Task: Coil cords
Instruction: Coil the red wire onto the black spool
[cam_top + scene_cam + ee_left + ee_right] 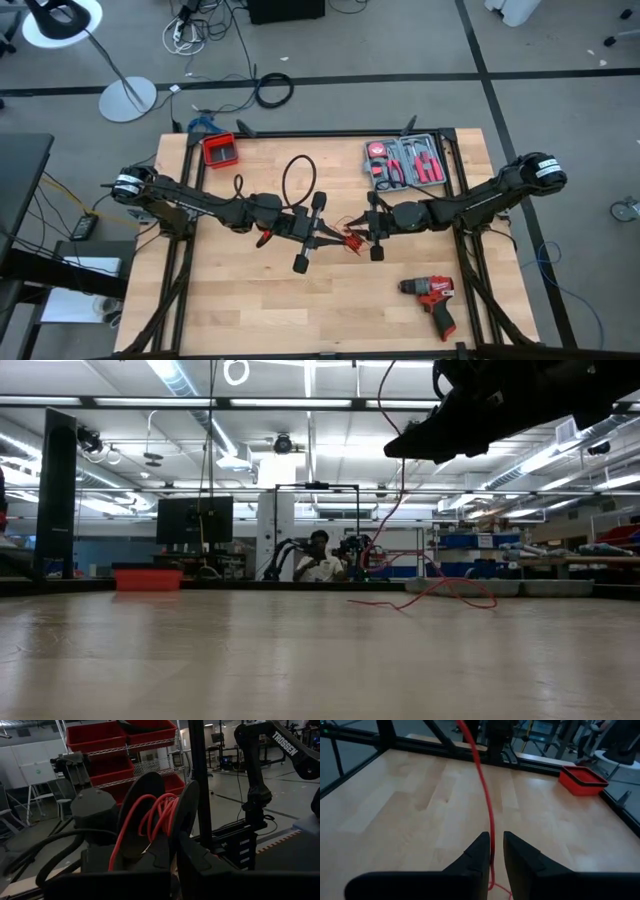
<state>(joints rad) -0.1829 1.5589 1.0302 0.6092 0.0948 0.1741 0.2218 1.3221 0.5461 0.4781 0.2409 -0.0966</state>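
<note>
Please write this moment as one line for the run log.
left gripper: shut on thin red cord | right gripper: part open around same cord, above wooden table | coiling unfinished

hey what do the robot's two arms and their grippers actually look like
Both arms are dark, nearly black, jointed segments, each with a white band near its shoulder. The left gripper and right gripper each end in two flat, wedge-shaped black fingers. In the left wrist view, the right arm's upper link carries white TROSSEN lettering, and black cables loop beside the wrist.
</note>
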